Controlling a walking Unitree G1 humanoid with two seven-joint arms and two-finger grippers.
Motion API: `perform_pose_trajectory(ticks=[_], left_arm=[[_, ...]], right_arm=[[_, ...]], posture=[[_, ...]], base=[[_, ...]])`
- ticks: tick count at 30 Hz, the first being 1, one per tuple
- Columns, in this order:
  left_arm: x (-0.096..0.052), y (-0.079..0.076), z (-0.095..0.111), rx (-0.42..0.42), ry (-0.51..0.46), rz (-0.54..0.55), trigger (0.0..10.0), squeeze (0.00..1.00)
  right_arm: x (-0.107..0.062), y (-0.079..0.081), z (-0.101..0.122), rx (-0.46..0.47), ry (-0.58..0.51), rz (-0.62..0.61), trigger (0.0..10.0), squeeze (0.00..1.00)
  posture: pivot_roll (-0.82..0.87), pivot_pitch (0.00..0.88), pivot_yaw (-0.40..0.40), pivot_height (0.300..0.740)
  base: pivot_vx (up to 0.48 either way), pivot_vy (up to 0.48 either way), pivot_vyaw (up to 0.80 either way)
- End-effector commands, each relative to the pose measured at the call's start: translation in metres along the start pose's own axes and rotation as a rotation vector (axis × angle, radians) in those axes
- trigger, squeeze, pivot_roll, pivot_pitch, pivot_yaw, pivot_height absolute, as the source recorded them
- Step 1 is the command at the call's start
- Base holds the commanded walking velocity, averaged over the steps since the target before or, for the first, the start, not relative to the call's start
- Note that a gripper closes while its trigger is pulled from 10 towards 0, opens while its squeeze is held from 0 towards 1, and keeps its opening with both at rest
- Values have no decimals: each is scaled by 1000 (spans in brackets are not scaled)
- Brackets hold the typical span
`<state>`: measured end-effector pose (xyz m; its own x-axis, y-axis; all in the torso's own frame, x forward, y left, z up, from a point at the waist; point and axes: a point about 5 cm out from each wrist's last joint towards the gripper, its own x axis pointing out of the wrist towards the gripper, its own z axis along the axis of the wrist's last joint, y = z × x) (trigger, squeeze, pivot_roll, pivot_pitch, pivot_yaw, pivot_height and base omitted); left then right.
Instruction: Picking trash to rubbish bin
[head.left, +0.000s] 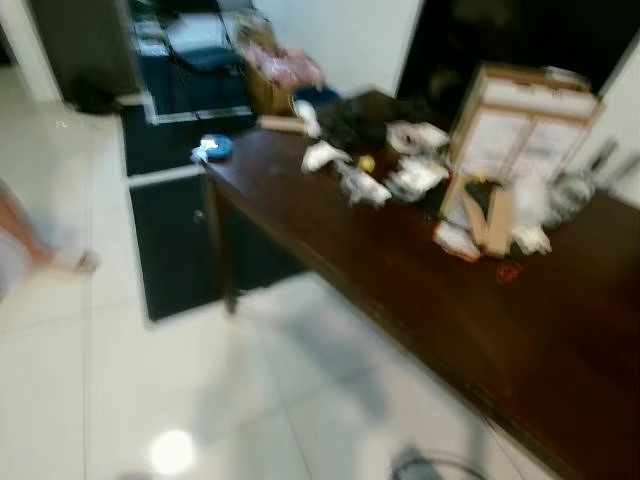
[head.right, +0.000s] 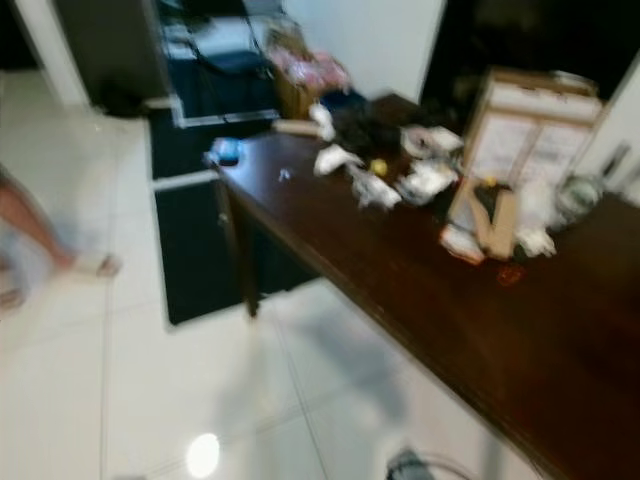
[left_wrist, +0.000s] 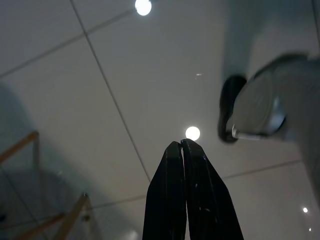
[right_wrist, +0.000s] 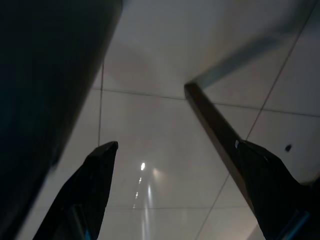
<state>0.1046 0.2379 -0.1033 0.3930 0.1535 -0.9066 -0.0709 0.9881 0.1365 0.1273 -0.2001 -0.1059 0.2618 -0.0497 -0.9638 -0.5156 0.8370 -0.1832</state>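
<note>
Left eye view: cluttered table (head.left: 560, 340), cardboard box (head.left: 525, 125); left fingers (left_wrist: 172, 190) closed, right fingers (right_wrist: 95, 175) spread.

Table (head.left: 420, 300) ahead on the right, trash (head.left: 365, 185) on its far end, cardboard box (head.left: 525, 125) behind, person's foot (head.left: 70, 262) left

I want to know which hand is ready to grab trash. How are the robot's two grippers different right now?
The left gripper has its two black fingers pressed shut together, while the right gripper has its fingers spread wide open. The left one hangs over bare white floor tiles; the right one hangs beside a dark wooden table leg. Both point down at the floor and hold nothing.
</note>
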Motion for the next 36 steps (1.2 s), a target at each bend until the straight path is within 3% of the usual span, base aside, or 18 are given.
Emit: perform_pose_trajectory(ticks=[1,4,21,36], left_arm=[[-2,1,-12,-13,36,5,10000,0],[-2,1,-14,-25,40,8,10000,0],[-3,0,-19,-62,55,7,10000,0],[-5,7,-26,-77,71,48,10000,0]], right_arm=[[0,1,9,0,-28,7,10000,0],[0,2,7,-22,-15,13,10000,0],[-1,1,-8,-83,84,86,10000,0],[-1,0,-13,-72,100,106,10000,0]], posture=[[230,89,-29,740],[229,89,-30,740],[236,88,-40,740],[237,92,-41,740]], base=[[364,0,0],[341,0,0],[0,0,-800],[0,0,-800]])
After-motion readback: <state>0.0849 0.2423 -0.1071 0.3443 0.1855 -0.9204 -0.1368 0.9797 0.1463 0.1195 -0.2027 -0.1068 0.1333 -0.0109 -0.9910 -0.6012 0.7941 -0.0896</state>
